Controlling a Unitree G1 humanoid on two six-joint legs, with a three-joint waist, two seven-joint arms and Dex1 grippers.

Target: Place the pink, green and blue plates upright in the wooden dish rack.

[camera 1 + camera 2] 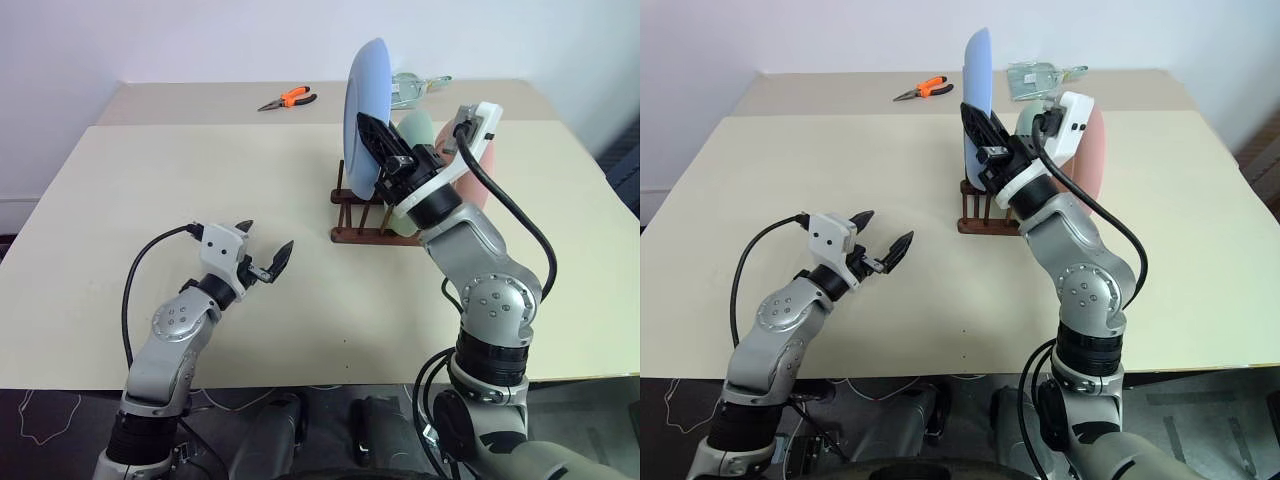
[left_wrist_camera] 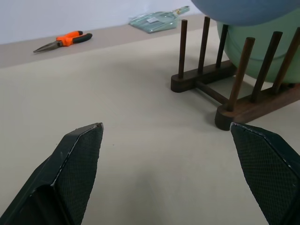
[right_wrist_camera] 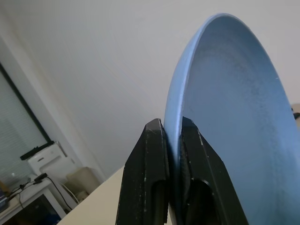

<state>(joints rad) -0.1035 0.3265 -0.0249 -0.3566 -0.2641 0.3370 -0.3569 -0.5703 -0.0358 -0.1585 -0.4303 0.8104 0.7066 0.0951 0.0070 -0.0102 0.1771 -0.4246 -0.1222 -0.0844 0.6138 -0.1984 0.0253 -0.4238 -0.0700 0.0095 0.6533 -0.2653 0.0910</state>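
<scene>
1. The left pincer [image 1: 266, 251] hovers low over the bare worktop [image 1: 150, 200], fingers spread wide, holding nothing.
2. The right pincer [image 3: 172, 140] clamps the blue plate's [image 1: 366, 100] rim; the right wrist view shows this grip closest.
3. That plate stands on edge above the wooden dish rack [image 2: 234, 101].
4. The green plate [image 2: 262, 47] stands upright in the rack; the pink plate [image 1: 1095, 160] behind is partly hidden by the arm.
5. Farthest, orange pliers [image 1: 288, 99].

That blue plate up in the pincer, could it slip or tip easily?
Probably stiff: the blue plate keeps its shape though the right pincer pinches only its rim. Its matte surface likely helps grip. Held on edge above the wooden rack, it could swing or tip.
</scene>
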